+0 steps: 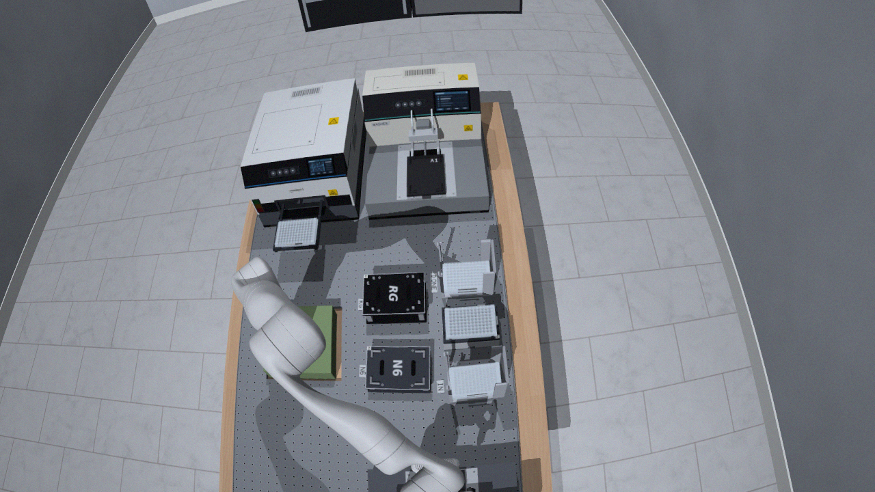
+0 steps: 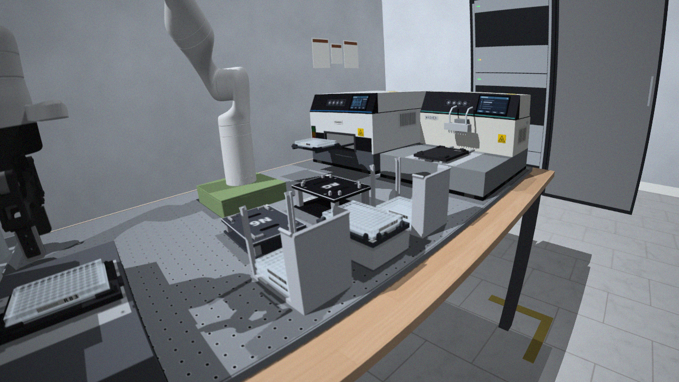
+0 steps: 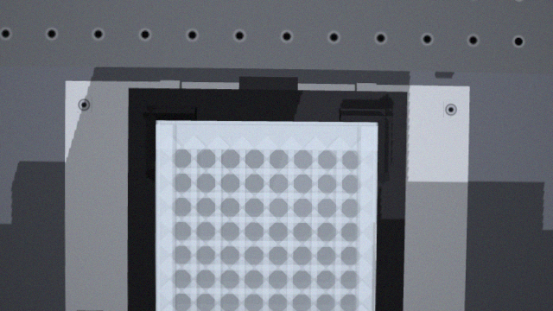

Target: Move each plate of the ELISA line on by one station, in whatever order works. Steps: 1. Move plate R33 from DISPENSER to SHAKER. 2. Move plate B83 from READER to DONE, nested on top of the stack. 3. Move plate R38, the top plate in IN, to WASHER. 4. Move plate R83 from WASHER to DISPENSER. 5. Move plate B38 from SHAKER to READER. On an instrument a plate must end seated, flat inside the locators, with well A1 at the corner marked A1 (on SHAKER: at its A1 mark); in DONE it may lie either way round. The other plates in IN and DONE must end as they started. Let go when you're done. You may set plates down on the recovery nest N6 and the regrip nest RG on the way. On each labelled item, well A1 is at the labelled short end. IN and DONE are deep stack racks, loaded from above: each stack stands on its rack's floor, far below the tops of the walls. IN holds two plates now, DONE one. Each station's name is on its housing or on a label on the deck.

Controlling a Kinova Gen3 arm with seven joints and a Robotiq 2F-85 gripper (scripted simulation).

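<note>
The nearest thing is plate R83 (image 2: 57,287). It lies flat in the black nest of the DISPENSER (image 2: 71,341), and its label is at the end nearest the exterior camera. The gripper (image 2: 23,242) hangs right over it. Its fingers are wide open and hold nothing. The wrist camera looks straight down on the plate's wells, and the plate looks square in its frame. I can't see an A1 mark here, so I can't tell if that corner is right.

A bit farther along is the IN rack (image 2: 318,266), with a white plate (image 2: 270,268) low inside its walls. Next to it is the SHAKER (image 2: 380,249) with a plate (image 2: 372,218) on top, and then the DONE rack (image 2: 429,199). I can't read these labels. Behind them, the N6 nest (image 2: 258,223) and the RG nest (image 2: 330,186) have no plate on them.

At the far end, the READER (image 2: 380,118) has a plate (image 2: 313,142) on its tray. The WASHER (image 2: 479,128) has a bare black nest (image 2: 441,153).

So I think the R83 step looks done. The bare WASHER is waiting for R38, the top plate in IN. For that, the gripper must go straight up, move over the IN rack and reach deep down between the walls. It should grab only the top plate and leave the lower one alone. Then the labelled end must go to the WASHER's A1 mark (image 1: 433,159).
</note>
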